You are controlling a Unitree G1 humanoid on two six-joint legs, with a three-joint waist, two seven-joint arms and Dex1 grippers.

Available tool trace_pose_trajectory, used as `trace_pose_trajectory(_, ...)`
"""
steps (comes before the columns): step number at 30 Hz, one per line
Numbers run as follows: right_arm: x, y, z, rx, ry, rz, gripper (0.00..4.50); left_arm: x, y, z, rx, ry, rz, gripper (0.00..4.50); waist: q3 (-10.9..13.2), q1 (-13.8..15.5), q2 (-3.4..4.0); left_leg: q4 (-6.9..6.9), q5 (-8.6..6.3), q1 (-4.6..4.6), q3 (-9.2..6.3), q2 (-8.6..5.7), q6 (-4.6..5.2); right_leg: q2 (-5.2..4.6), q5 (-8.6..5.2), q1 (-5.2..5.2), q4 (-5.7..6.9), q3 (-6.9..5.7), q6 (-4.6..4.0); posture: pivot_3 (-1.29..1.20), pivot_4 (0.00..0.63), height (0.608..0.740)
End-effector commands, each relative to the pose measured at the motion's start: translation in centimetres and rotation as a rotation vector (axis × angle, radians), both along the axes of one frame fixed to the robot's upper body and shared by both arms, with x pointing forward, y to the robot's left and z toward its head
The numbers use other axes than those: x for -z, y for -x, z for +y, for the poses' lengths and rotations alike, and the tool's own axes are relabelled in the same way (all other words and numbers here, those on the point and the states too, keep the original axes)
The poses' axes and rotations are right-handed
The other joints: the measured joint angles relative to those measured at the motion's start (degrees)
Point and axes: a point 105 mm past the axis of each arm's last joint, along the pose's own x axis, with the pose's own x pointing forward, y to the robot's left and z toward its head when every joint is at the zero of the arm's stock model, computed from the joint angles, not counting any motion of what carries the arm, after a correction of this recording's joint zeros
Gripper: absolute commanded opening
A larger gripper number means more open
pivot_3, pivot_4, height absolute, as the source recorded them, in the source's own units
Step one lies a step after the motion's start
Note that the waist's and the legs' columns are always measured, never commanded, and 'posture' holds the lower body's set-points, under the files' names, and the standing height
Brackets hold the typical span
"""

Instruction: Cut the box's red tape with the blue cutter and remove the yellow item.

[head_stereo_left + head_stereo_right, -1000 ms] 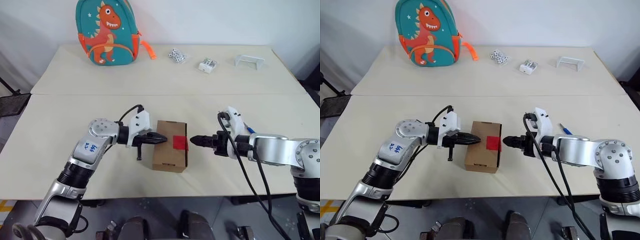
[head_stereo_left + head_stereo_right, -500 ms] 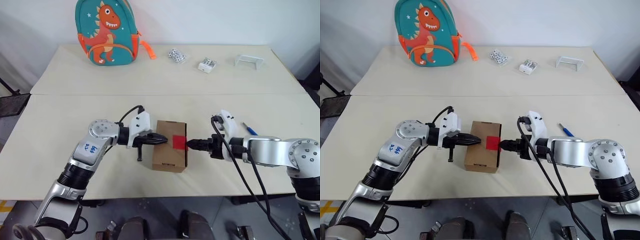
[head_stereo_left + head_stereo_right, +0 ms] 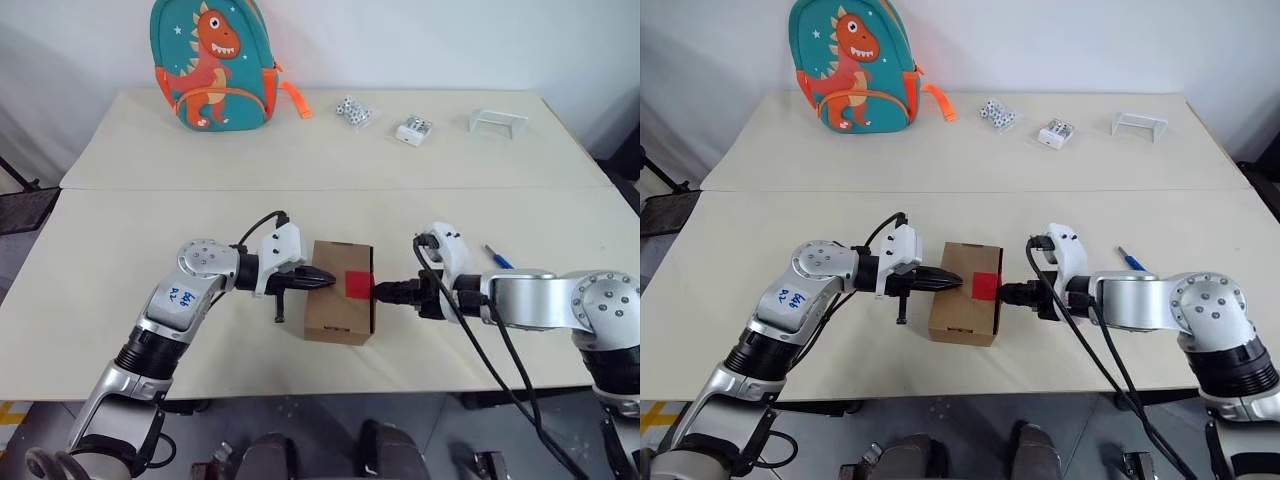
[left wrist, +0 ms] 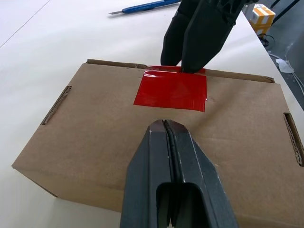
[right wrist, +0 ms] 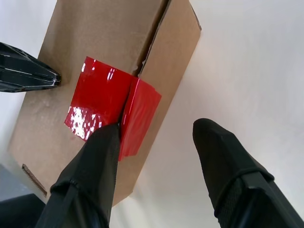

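The brown box (image 3: pixel 338 312) lies closed in the middle of the near table, and the red tape (image 3: pixel 357 284) is folded over its right lid edge. My left gripper (image 3: pixel 326 278) is shut, and its tips (image 4: pixel 164 125) rest on the box top just left of the tape. My right gripper (image 3: pixel 384 291) comes in from the right and is open. One of its fingers (image 5: pixel 92 171) touches the tape at the lid edge; the other hangs over the table beside the box. The blue cutter (image 3: pixel 497 257) lies on the table behind my right arm, with nothing holding it. The yellow item is hidden.
A teal dinosaur backpack (image 3: pixel 212 62) stands at the back left. Small white dice-like pieces (image 3: pixel 355 111), a small white pack (image 3: pixel 414 130) and a clear bracket (image 3: pixel 498 123) lie along the far table. The table's front edge runs close below the box.
My right gripper has moved left from a gap beside the box until one fingertip meets the red tape. The left gripper and the box have stayed where they were.
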Motion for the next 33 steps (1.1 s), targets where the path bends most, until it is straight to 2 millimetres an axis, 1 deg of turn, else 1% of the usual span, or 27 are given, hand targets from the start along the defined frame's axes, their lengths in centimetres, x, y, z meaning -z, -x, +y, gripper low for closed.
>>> trace_pose_trajectory(1, -0.6, 0.0, 1.0, -0.028, 0.001, -0.014, 2.59, 0.6, 0.2, -0.2, 0.005, -0.018, 0.008, 0.0, 0.0, -0.1, 0.0, 0.0, 0.0, 0.0, 0.0, 0.0, 0.0, 0.0, 0.0, 0.0, 0.0, 0.0, 0.0, 0.0, 0.15, 0.74)
trace_pose_trajectory(7, 1.2, 0.2, 0.6, -0.01, 0.075, 0.04, 2.59, 1.1, 0.4, -0.7, 0.01, -0.014, 0.015, 0.0, 0.0, -0.1, 0.0, 0.0, 0.0, 0.01, -0.01, 0.03, 0.0, 0.0, 0.0, 0.0, 0.01, -0.02, 0.0, 0.0, 0.15, 0.74)
trace_pose_trajectory(10, 1.1, 0.2, 0.5, -0.012, 0.072, 0.042, 2.59, 1.3, 0.4, -0.8, 0.012, -0.017, 0.018, 0.0, 0.0, -0.1, -0.02, 0.0, 0.0, 0.02, 0.0, 0.03, 0.0, 0.0, 0.0, 0.02, 0.01, -0.01, 0.0, 0.0, 0.15, 0.74)
trace_pose_trajectory(17, 1.5, 0.4, -0.6, -0.013, 0.115, 0.062, 2.59, 1.7, 0.5, -0.8, 0.01, -0.024, 0.024, 0.0, 0.0, 0.2, -0.02, 0.01, -0.01, 0.02, -0.03, 0.03, 0.01, 0.0, 0.0, 0.03, 0.0, -0.01, 0.0, 0.0, 0.15, 0.74)
trace_pose_trajectory(22, 1.9, 0.2, -2.1, 0.022, 0.148, 0.09, 2.59, 2.0, 0.5, -0.7, 0.01, -0.038, 0.029, 0.0, 0.0, 0.8, -0.02, 0.0, -0.02, 0.02, -0.03, 0.03, 0.03, 0.0, 0.0, 0.03, -0.02, -0.03, 0.0, 0.0, 0.15, 0.74)
trace_pose_trajectory(27, 1.5, -0.1, -3.3, 0.045, 0.172, 0.091, 2.59, 2.2, 0.6, -0.6, 0.007, -0.044, 0.038, 0.0, 0.0, 1.5, -0.04, 0.04, -0.05, 0.01, -0.05, 0.02, 0.09, -0.02, 0.0, 0.09, -0.09, -0.03, 0.0, 0.0, 0.15, 0.74)
trace_pose_trajectory(33, 1.5, -0.1, -3.9, 0.054, 0.187, 0.095, 2.59, 2.4, 0.6, -0.5, 0.007, -0.049, 0.046, 0.0, 0.0, 1.4, -0.06, 0.08, -0.09, 0.0, -0.02, -0.03, 0.16, -0.07, 0.0, 0.12, -0.13, -0.03, 0.0, 0.0, 0.15, 0.74)
